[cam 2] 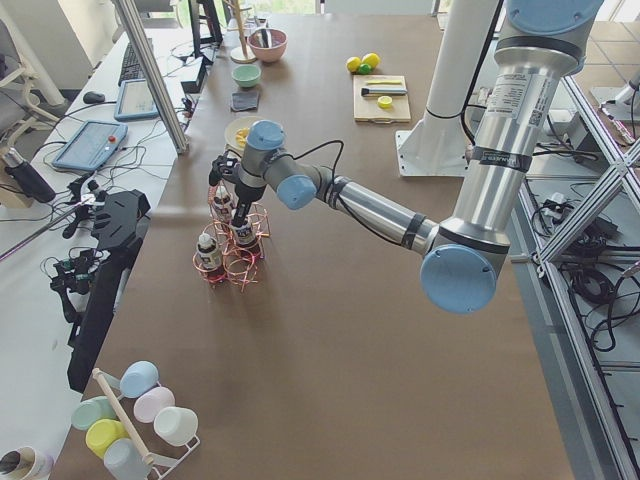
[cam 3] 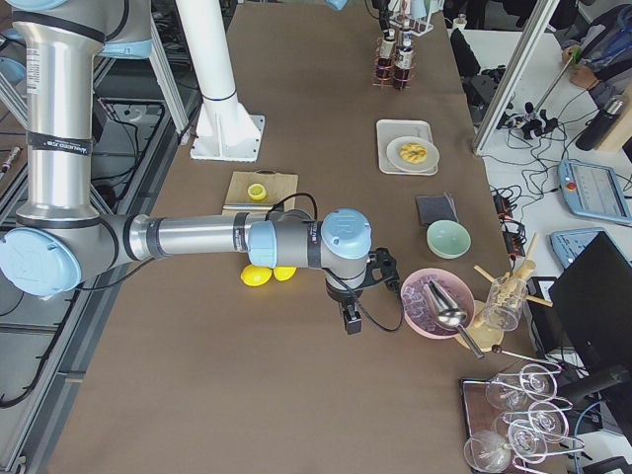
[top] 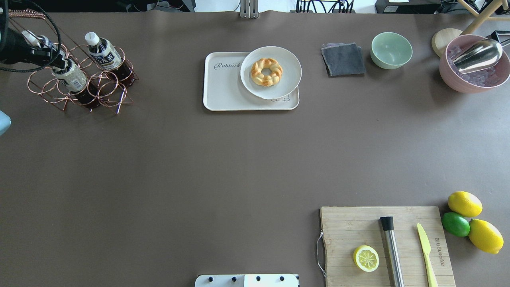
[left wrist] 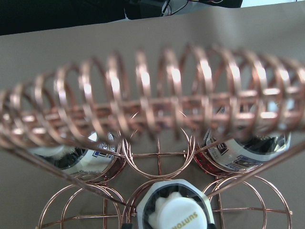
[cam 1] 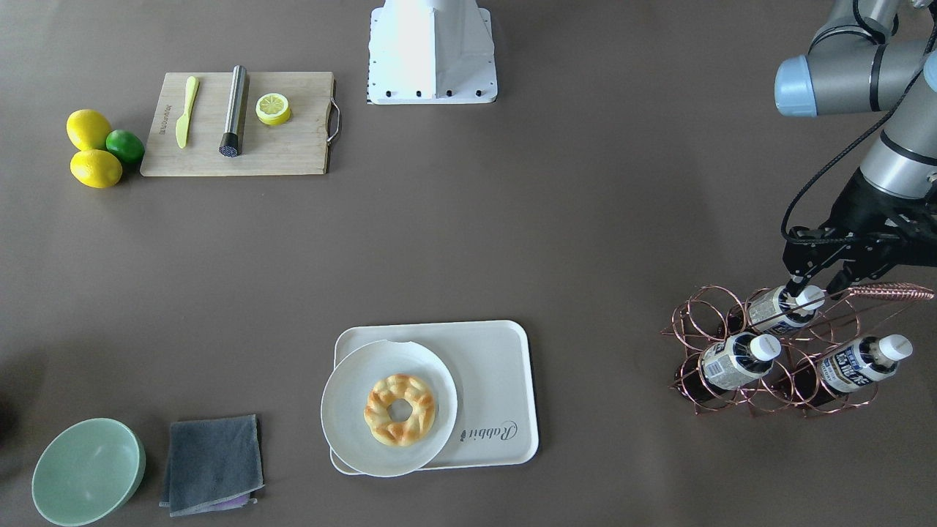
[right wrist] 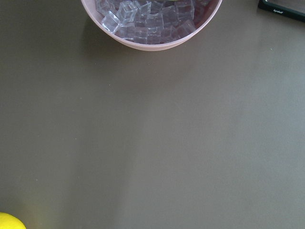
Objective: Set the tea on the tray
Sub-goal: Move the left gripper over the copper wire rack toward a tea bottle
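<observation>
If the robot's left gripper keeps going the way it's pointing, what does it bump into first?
Probably the white cap of the top clear plastic tea bottle in the copper wire rack; the left gripper sits right over it.

Reaches far out with left gripper (cam 1: 812,285), angled downward, jaws seemingly parted. Holds right gripper (cam 3: 351,323) low, pointing down; jaw state unreadable.

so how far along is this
Nothing done yet: the tray holds only the plate. In hand: the left gripper is at the cap of the top tea bottle in the wire rack, grip unclear. Left: lift it out, carry, set on tray.
</observation>
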Available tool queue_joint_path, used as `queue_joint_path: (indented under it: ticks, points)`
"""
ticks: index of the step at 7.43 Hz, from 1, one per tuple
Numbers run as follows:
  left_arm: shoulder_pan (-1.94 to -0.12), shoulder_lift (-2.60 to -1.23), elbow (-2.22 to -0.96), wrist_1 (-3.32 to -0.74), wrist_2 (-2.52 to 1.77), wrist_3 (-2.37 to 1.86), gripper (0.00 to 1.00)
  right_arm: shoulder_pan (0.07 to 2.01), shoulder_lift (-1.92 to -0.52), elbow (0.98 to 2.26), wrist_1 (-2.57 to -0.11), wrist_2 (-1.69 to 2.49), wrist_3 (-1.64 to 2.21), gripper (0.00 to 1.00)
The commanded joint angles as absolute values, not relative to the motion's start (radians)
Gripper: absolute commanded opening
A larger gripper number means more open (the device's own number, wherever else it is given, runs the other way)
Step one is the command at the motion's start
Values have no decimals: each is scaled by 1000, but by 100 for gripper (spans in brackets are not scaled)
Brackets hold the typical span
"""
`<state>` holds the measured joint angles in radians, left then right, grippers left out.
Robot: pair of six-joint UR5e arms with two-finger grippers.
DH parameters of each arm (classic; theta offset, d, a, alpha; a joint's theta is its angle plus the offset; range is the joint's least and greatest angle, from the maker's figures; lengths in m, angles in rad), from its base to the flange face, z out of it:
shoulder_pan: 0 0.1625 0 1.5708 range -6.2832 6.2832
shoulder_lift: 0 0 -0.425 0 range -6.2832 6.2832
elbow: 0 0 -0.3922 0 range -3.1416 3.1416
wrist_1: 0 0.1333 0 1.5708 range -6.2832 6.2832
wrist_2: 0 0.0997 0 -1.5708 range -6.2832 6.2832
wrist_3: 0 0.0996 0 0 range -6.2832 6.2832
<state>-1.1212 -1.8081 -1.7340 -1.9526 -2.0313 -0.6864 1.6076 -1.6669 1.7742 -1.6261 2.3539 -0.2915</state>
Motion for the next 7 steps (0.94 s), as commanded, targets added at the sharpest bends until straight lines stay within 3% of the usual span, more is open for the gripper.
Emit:
queue_joint_path:
  ticks: [1,5,6,7]
  points:
    - [-1123,-1813,-1726,-1954,-2031,-689,66,1605,-1663,1775,-1626,2355,-291,100]
    - [-1123,-1827,-1724,-1956,-2010,-689,67,1601,-1663,1772,-1626,2353,-293,100]
    - [-1121,-1827,-1724,-1954,-2010,-689,65,1601,-1663,1772,-1626,2353,-293,100]
    - [-1121,-1839,-1704,-1956,-2008,-689,54,1601,-1663,1772,-1626,2353,-293,100]
